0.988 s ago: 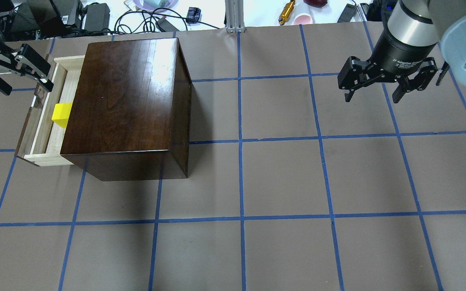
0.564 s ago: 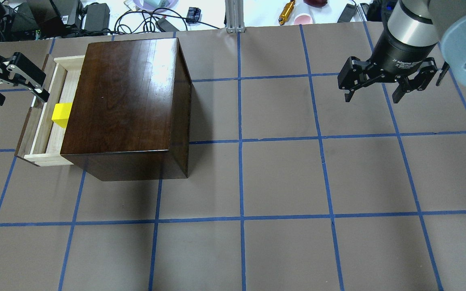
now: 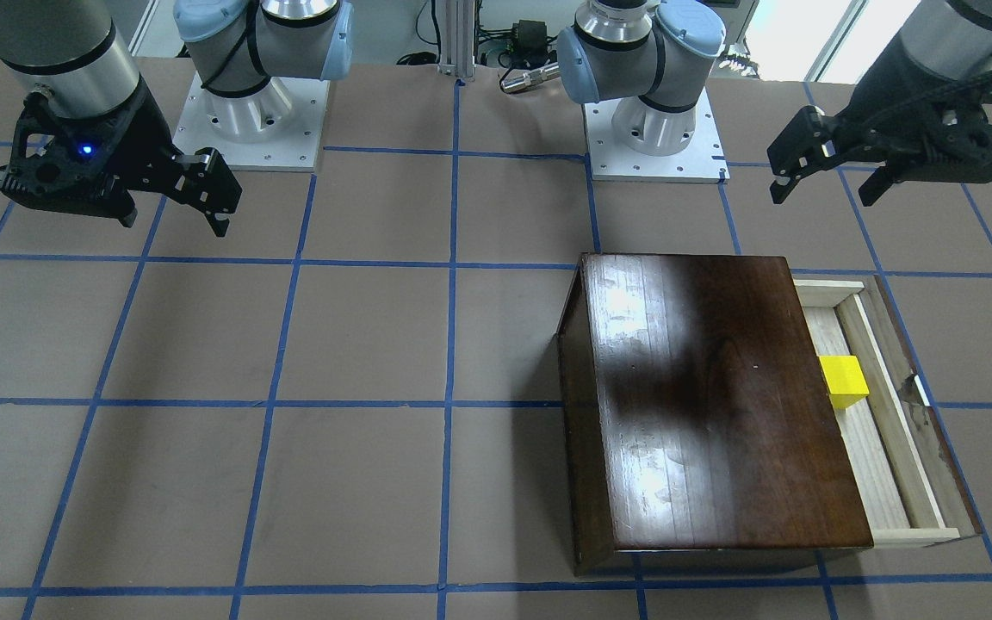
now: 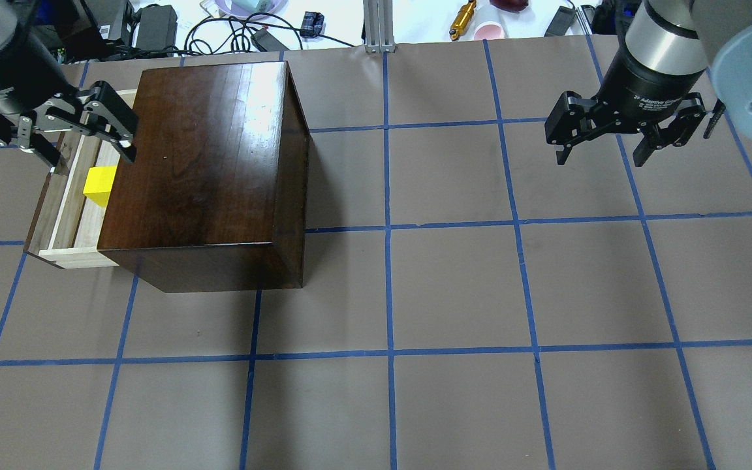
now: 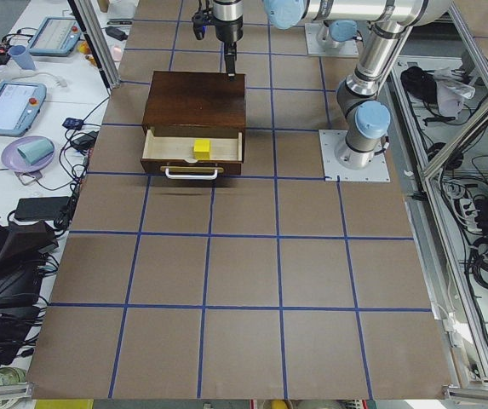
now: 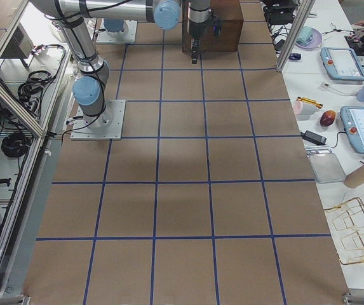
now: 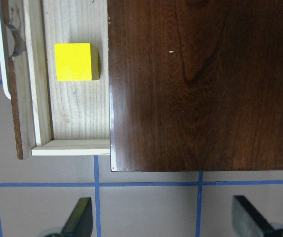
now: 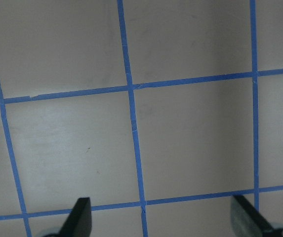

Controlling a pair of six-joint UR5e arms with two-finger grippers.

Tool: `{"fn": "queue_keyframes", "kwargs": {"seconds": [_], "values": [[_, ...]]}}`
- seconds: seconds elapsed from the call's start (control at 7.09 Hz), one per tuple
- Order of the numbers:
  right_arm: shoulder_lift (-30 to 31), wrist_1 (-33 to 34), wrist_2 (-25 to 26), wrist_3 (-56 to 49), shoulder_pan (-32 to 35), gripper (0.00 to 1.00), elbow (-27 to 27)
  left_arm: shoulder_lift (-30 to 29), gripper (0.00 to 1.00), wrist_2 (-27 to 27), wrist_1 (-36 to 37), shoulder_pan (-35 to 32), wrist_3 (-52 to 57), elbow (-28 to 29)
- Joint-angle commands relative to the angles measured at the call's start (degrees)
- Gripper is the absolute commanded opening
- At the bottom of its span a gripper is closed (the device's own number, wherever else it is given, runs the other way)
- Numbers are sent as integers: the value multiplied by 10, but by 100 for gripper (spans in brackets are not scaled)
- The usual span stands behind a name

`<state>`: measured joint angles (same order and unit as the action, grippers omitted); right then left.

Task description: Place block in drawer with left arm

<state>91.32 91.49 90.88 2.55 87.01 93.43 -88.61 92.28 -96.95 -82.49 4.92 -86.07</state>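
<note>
With the block lying in the open drawer, the left gripper, jaws spread and empty, had swung back above it, suggesting placement was done

The only legible lettering is a small white line on the black body of the right gripper, at about two o'clock in the overhead view, reading partly "Adaptive Gr…", its first and last characters too small to make out.
</note>
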Motion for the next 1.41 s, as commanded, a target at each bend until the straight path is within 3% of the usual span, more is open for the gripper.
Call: {"fn": "queue_keyframes", "kwargs": {"seconds": [0.0, 1.27], "values": [[0, 0, 0, 0, 0, 100, 0, -13, 100, 4, 23, -69, -78, -1], [0, 0, 0, 0, 0, 100, 0, -18, 100, -3, 35, -73, -47, -1]]}}
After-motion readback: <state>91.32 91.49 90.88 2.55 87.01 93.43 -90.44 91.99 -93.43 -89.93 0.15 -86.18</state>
